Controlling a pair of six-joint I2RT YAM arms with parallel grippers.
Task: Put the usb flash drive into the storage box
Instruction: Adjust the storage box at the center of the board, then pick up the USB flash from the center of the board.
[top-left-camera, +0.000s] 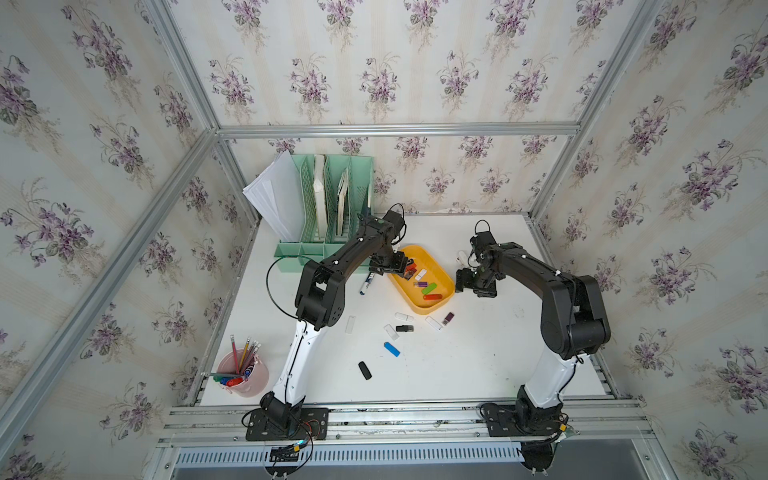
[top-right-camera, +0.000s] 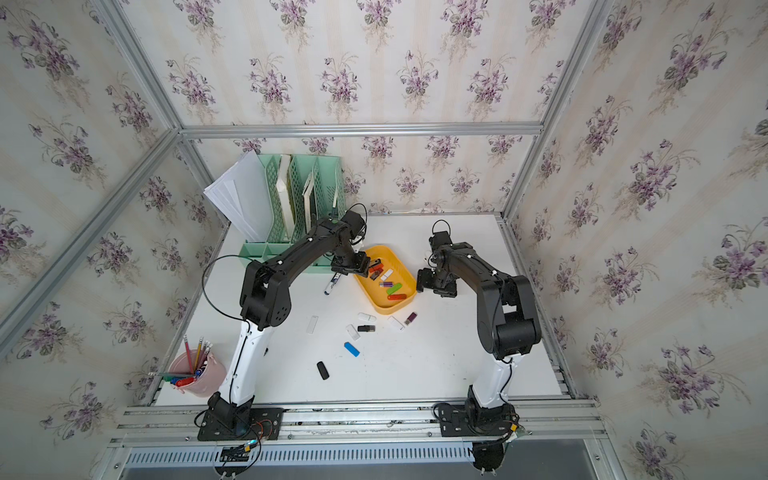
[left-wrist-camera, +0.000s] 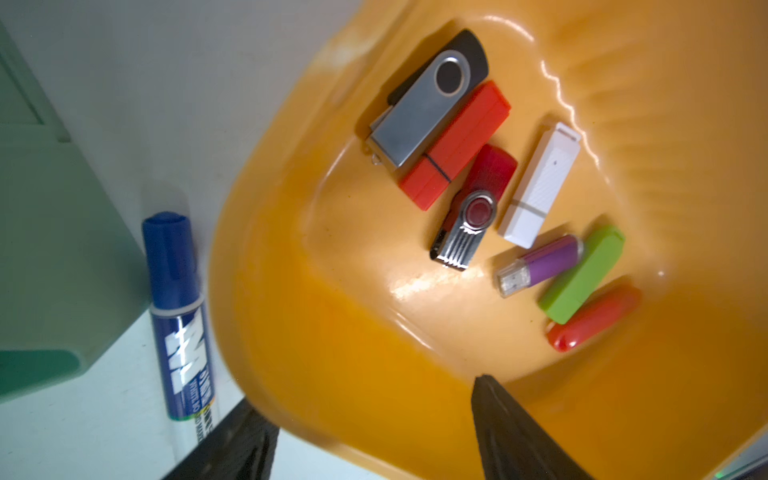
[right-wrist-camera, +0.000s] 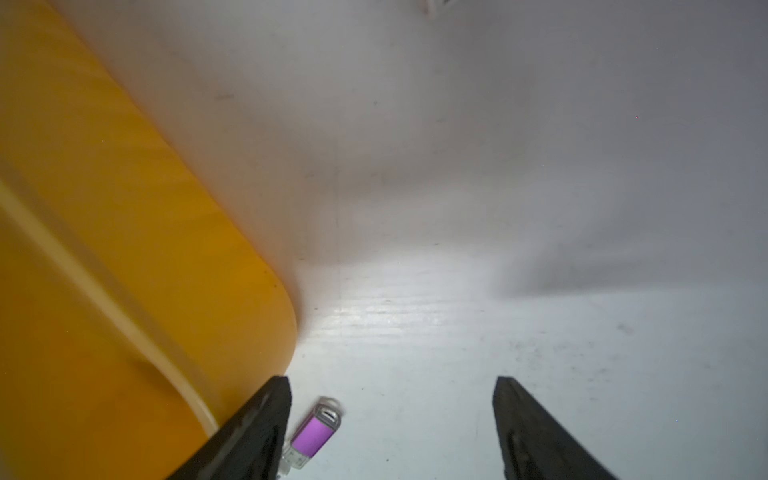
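Orange storage box (left-wrist-camera: 291, 353) rim runs between wide left fingers (left-wrist-camera: 511, 432), beside wide right fingers (right-wrist-camera: 536, 436).

Storage box (top-left-camera: 420, 257): middle of the tabletop (top-left-camera: 478, 357), nearer its back edge
Inside box: seven flash drives (top-left-camera: 429, 288)
File organizer (top-left-camera: 328, 249): back left corner
Pencil cup (top-left-camera: 249, 380): front left corner
Marker (top-left-camera: 366, 283): between organizer and box
Loose flash drives (top-left-camera: 392, 349): before the box

In both top views the box (top-left-camera: 440, 305) sits mid-frame, open from above. The left gripper (top-left-camera: 390, 269) hangs over its upper-left end; the right gripper (top-left-camera: 470, 286) flanks its right wall. The organizer (top-left-camera: 328, 199) and marker (top-left-camera: 366, 284) crowd its left. Loose drives (top-left-camera: 405, 328) dot the table (top-left-camera: 478, 365) below; the lower right offers open passage. The cup (top-left-camera: 243, 376) stands at the lower-left table corner.
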